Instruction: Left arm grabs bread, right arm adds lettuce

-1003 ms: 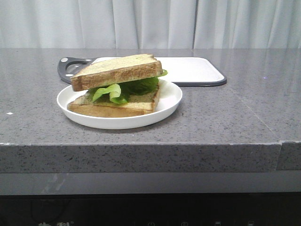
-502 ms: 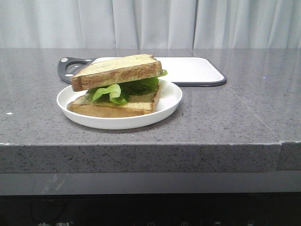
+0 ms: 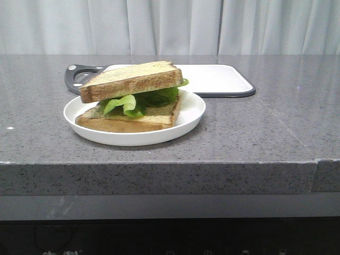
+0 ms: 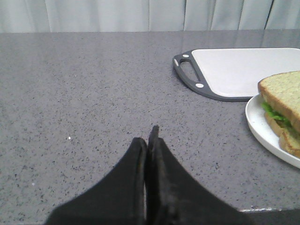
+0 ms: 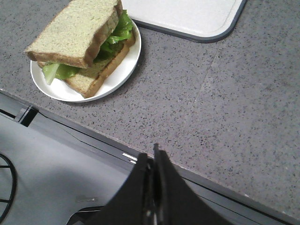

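A thick slice of bread [image 3: 130,79] [image 5: 75,33] [image 4: 283,93] lies tilted on top of green frilly lettuce [image 3: 135,102] [image 5: 115,35] [image 4: 274,111], which rests on a thinner slice [image 3: 133,119] in a white plate [image 3: 188,114] [image 5: 119,75] [image 4: 260,126]. My left gripper [image 4: 149,136] is shut with nothing in it, held above the bare counter well to the left of the plate. My right gripper [image 5: 152,157] is shut and empty too, hanging over the counter's front edge, away from the plate. Neither gripper shows in the front view.
A white cutting board [image 3: 215,77] [image 4: 234,70] [image 5: 187,14] with a dark rim and handle lies behind the plate. The grey speckled counter's front edge [image 3: 159,164] [image 5: 197,176] runs close to the plate. Curtains hang behind.
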`<act>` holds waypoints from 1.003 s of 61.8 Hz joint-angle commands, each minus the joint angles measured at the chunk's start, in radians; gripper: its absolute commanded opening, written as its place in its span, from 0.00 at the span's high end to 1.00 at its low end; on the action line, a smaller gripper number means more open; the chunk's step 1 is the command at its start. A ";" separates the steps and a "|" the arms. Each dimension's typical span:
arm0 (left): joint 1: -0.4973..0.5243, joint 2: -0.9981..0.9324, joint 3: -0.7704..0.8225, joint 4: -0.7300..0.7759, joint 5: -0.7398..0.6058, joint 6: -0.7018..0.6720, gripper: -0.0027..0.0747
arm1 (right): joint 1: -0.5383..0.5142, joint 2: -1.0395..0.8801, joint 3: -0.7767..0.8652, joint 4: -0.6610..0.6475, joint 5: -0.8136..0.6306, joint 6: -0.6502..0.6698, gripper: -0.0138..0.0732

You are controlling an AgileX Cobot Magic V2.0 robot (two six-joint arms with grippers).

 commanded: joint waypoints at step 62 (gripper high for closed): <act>0.001 -0.165 0.309 0.124 -0.489 -0.156 0.99 | -0.006 -0.003 -0.024 0.024 -0.048 -0.004 0.92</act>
